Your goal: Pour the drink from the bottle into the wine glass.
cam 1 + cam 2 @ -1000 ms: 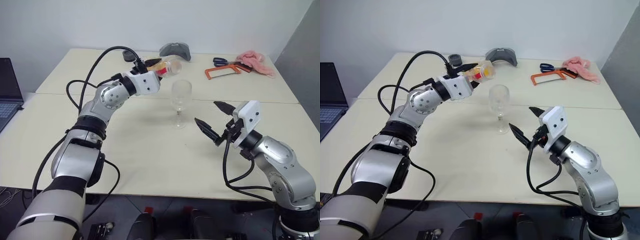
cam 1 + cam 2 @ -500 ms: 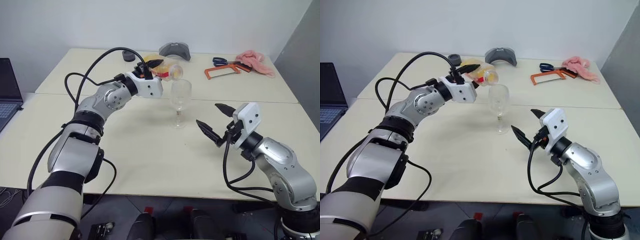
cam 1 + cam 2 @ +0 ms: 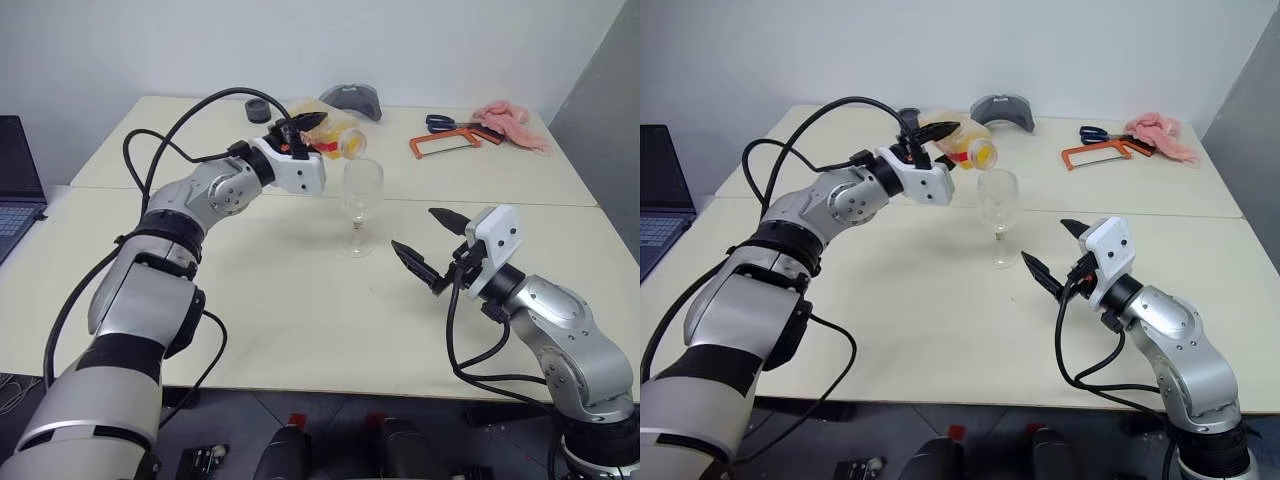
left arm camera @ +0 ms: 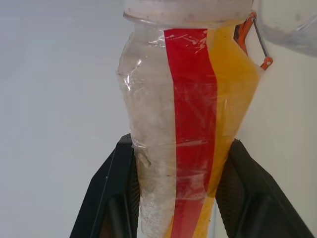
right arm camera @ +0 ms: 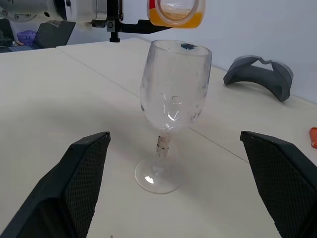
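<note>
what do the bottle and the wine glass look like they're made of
The bottle looks like thin clear plastic: its wall is creased and pinched in between the left claw's fingers. The wine glass looks like clear glass, smooth and glossy with sharp highlights on the bowl, though hard clear plastic can't be ruled out.

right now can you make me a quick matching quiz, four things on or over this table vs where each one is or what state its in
Things:
1. bottle
2. wine glass
3. right gripper
4. pink cloth

States:
A. open, holding nothing
B. tipped over, clamped in the left gripper
C. lying at the table's far right corner
D. upright on the table, no liquid visible inside

Pairs: 1-B, 2-D, 3-A, 4-C
</note>
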